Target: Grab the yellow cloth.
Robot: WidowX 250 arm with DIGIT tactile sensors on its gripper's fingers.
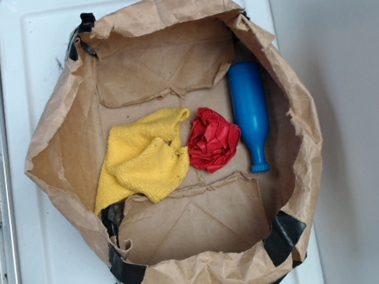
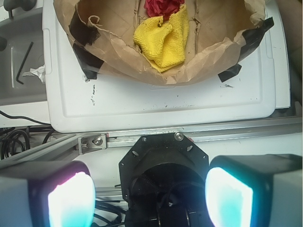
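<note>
1. Wrist view, nearest: gripper [image 2: 149, 198] at the bottom edge, two glowing pads [image 2: 71, 201] far apart with nothing between them, so jaws spread wide, empty.
2. Between the pads, the black robot base mount [image 2: 163, 163] sits on an aluminium rail [image 2: 142, 138].
3. Past the rail: white plastic board [image 2: 156, 101], scuffed, with a few dark marks.
4. Left of the board, an Allen key [image 2: 23, 61] lies on a grey surface beside a scrap of white paper [image 2: 37, 73].
5. On the board stands a brown paper bag [image 1: 189, 276] with its sides rolled down into a shallow basin, patched with black tape [image 1: 282, 234].
6. Yellow cloth [image 1: 144, 161] lies on the bag floor, left of centre in the exterior view, folded over on itself, one corner reaching the lower left wall.
7. Red cloth [image 1: 213, 140] is wadded up just right of the yellow one; edges look to be touching, hard to be sure.
8. Blue bottle [image 1: 250, 112] lies on its side against the right wall, neck pointing to the taped end, just beside the red cloth.
9. Gripper is well apart from the bag and outside it; exterior view does not show it.
</note>
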